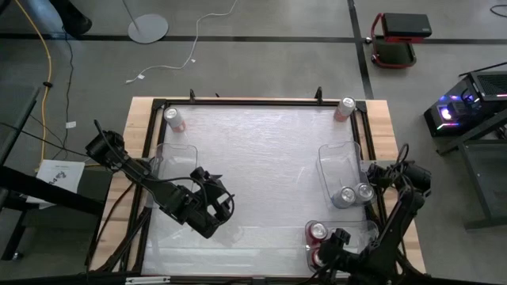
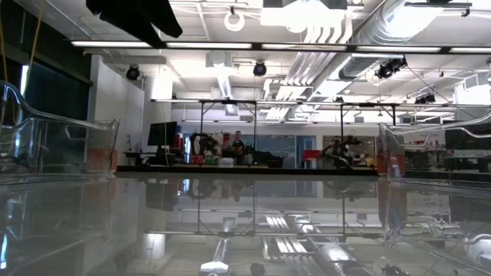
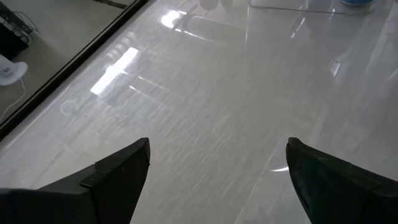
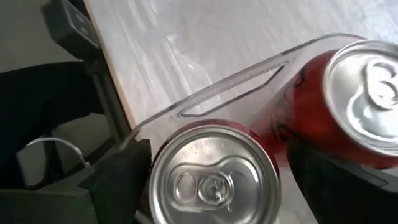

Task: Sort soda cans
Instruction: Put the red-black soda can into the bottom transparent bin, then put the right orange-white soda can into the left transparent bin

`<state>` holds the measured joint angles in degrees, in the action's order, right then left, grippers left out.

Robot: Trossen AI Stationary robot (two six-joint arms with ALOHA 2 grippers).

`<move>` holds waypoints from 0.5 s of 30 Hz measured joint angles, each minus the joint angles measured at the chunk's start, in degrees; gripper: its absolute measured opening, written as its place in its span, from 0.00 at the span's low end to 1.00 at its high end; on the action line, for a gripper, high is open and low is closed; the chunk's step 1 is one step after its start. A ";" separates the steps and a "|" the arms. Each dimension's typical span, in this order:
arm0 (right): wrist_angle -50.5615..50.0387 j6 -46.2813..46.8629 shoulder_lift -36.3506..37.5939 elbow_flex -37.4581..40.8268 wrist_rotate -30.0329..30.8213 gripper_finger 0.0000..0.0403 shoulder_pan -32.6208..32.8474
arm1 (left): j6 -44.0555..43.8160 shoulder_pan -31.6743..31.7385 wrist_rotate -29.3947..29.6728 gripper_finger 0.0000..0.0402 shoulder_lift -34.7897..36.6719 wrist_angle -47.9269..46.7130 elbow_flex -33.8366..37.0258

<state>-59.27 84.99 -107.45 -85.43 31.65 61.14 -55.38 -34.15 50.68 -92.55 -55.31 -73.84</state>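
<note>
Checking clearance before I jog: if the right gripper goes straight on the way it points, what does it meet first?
The right gripper is open around the top of a red soda can in the clear tray. Going straight on, it would likely meet that can first; a second red can stands beside it.

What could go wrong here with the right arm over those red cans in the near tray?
1. The right gripper is open around one red can, with the second red can packed close beside it; a finger could knock that neighbour.
2. The clear tray wall runs close by, so a finger may catch it and drag the tray.
</note>
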 joint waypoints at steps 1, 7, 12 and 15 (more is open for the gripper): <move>0.00 0.00 0.59 0.00 -0.37 0.91 0.00 | -0.02 0.00 -0.33 0.88 0.00 0.00 0.00; 0.00 0.00 5.73 0.00 -1.92 0.91 0.06 | -0.02 0.00 -0.74 0.88 -0.02 0.00 0.00; 1.23 -0.25 10.87 0.00 -1.51 0.92 0.68 | -0.01 -0.13 -0.59 0.88 -0.02 -0.02 0.00; 2.38 -2.53 13.60 -0.02 3.59 0.92 1.38 | 0.01 -0.47 0.67 0.88 -0.02 -0.11 0.00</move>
<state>-56.88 82.46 -93.84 -85.45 35.24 62.52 -55.37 -34.62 51.34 -92.58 -55.42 -73.84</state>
